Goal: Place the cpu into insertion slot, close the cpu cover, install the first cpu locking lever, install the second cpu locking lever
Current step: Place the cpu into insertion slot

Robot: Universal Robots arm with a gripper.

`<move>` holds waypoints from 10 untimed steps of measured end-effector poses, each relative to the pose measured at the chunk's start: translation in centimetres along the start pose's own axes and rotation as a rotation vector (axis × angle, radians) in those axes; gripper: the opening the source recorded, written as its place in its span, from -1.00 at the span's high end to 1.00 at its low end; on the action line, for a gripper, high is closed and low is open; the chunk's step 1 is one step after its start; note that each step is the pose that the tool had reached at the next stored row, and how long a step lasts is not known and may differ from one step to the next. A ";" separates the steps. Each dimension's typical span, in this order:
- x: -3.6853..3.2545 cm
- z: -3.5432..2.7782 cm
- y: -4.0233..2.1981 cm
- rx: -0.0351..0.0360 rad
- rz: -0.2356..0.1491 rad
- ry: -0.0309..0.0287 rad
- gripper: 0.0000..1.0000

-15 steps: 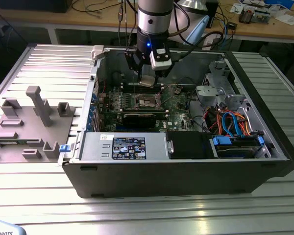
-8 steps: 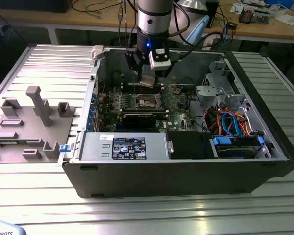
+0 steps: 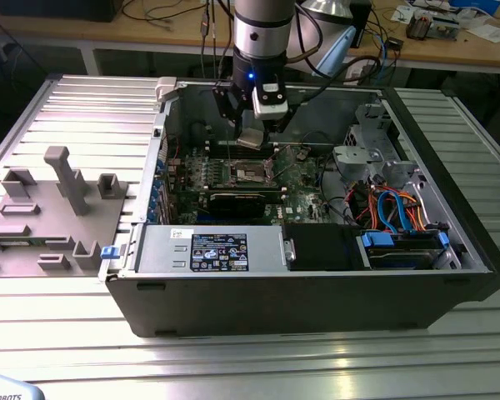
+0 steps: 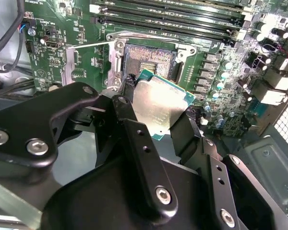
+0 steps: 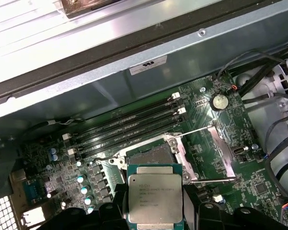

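My gripper is shut on the cpu, a flat square chip with a silvery top, held by two opposite edges between black fingers. The chip hangs tilted just above the insertion slot, partly overlapping it in both wrist views. The slot lies open, its dark contact field bare inside a metal rim on the green board. The cpu cover stands swung open beside the slot. Two thin wire locking levers are raised clear of the socket.
Long black memory slots run next to the socket. The open computer case holds a power supply at the front and a drive cage with orange and blue cables on the exterior view's right. A grey fixture sits left.
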State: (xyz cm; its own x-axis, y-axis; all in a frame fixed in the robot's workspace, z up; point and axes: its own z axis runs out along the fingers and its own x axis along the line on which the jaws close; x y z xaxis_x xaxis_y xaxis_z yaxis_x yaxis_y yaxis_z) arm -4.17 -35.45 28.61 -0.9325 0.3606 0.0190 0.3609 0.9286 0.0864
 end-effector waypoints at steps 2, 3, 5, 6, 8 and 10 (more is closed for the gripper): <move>0.00 0.01 0.00 -0.0002 0.009 -0.0008 -0.09; 0.00 0.01 0.00 -0.0002 0.013 -0.0011 -0.09; 0.00 0.01 0.00 -0.0004 0.020 -0.0018 -0.09; 0.00 0.01 0.00 -0.0004 0.024 -0.0021 -0.09; 0.00 0.02 0.00 -0.0006 0.034 -0.0030 -0.09; 0.00 0.02 0.00 -0.0009 0.047 -0.0041 -0.09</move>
State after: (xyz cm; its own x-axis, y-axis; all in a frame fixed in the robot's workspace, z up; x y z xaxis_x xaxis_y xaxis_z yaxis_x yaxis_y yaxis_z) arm -4.17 -35.45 28.59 -0.9145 0.4040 0.0190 0.4041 0.9106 0.0864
